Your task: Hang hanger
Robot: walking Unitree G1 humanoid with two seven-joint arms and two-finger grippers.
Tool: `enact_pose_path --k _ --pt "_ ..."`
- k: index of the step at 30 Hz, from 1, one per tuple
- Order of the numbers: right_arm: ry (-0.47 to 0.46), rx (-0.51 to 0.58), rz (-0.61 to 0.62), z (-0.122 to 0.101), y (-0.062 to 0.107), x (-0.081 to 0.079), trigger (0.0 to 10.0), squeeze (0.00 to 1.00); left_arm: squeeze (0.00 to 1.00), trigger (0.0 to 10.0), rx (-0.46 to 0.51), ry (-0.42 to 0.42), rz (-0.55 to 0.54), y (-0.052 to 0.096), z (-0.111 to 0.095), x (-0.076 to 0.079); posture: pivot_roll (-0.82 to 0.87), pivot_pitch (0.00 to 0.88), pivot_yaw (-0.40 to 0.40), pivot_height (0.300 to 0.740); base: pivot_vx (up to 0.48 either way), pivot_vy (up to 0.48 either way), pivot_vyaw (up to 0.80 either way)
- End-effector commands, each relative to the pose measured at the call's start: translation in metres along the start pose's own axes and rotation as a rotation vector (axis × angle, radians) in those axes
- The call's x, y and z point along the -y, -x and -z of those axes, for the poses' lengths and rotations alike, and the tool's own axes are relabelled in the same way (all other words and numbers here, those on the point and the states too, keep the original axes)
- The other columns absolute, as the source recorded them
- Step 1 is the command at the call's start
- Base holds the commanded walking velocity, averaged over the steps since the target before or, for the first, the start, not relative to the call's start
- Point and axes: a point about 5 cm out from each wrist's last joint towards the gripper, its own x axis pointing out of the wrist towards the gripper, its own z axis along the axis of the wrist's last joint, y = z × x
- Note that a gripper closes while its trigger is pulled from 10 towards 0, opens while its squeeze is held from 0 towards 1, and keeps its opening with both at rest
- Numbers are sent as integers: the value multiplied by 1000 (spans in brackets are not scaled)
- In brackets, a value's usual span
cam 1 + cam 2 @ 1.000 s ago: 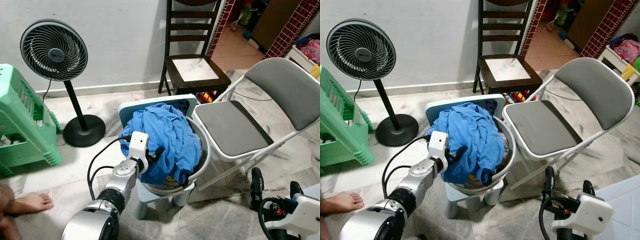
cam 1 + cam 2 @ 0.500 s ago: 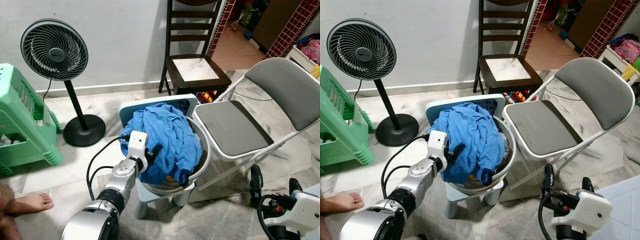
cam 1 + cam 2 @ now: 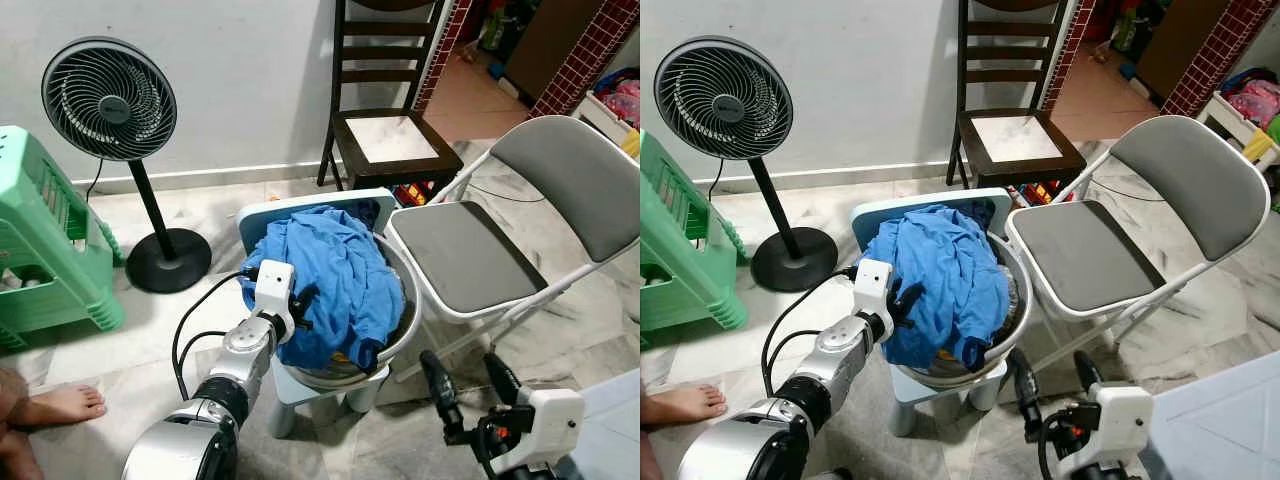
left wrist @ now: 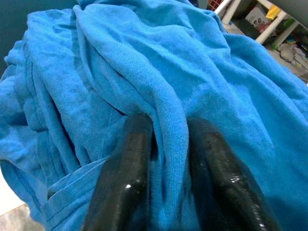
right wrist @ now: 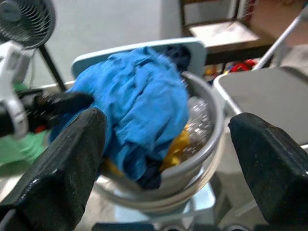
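A crumpled blue garment (image 3: 335, 270) is heaped in a metal basin (image 3: 408, 300) that stands on a small light-blue stool (image 3: 305, 388). My left gripper (image 3: 298, 308) is at the garment's left side. Its black fingers (image 4: 130, 163) are shut on a fold of the blue cloth (image 4: 168, 120). My right gripper (image 3: 468, 378) hangs low in front of the stool, to the right, with its fingers (image 5: 67, 159) open wide and nothing between them. In the right wrist view it faces the basin (image 5: 211, 130). Something yellow (image 5: 175, 149) lies under the blue cloth.
A grey folding chair (image 3: 470, 255) stands close on the basin's right, and a dark wooden chair (image 3: 392, 135) stands behind it. A standing fan (image 3: 108, 100) and a green plastic stool (image 3: 45, 250) are at the left. A person's bare foot (image 3: 60, 405) rests on the floor at the lower left.
My left gripper's fingers have pushed into the blue garment and closed on a fold. My right gripper has swung left, toward the front of the stool.
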Motion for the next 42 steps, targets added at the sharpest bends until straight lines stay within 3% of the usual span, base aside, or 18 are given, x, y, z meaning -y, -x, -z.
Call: enact_pose_path --k 1,19,23,25,26,27,28,30,31,32,36,39,42 --pt "16 -13 -16 -1 3 1 10000 0 0 0 2 -3 15 -2 -2 4 -98 134 -149 740 0 0 0" --pt "43 -18 -11 2 -8 7 10000 0 0 0 131 -22 23 0 -17 -2 -44 131 -136 740 0 0 0" --pt "46 -12 -2 4 -11 6 10000 0 0 0 213 -29 66 1 -28 2 -38 129 -133 740 0 0 0" --pt "49 -6 10 4 -12 7 10000 0 0 0 277 -54 106 1 -39 7 -34 127 -131 740 0 0 0" --pt "55 2 23 3 -13 9 10000 0 0 0 344 -70 126 1 -52 9 -32 125 -129 740 0 0 0" --pt "64 14 43 2 -14 11 10000 0 0 0 474 -119 155 3 -78 15 -26 122 -126 740 0 0 0" --pt "64 14 43 2 -14 11 10000 0 0 0 474 -119 155 3 -78 15 -26 122 -126 740 0 0 0" --pt "67 30 78 2 -18 16 10000 0 0 0 632 -186 200 8 -114 23 -5 115 -122 740 0 0 0" --pt "67 30 78 2 -18 16 10000 0 0 0 632 -186 200 8 -114 23 -5 115 -122 740 0 0 0" --pt "63 37 90 2 -21 18 10000 0 0 0 710 -207 231 12 -132 29 6 110 -119 740 0 0 0" --pt "71 47 98 3 -29 19 10000 0 0 0 821 -266 302 21 -156 42 26 101 -111 740 0 0 0" --pt "76 66 114 2 -34 20 10000 0 0 0 970 -369 400 38 -183 62 42 95 -106 740 0 0 0" --pt "78 81 134 2 -38 21 10000 0 0 0 1028 -355 430 45 -200 69 54 92 -102 740 0 0 0"
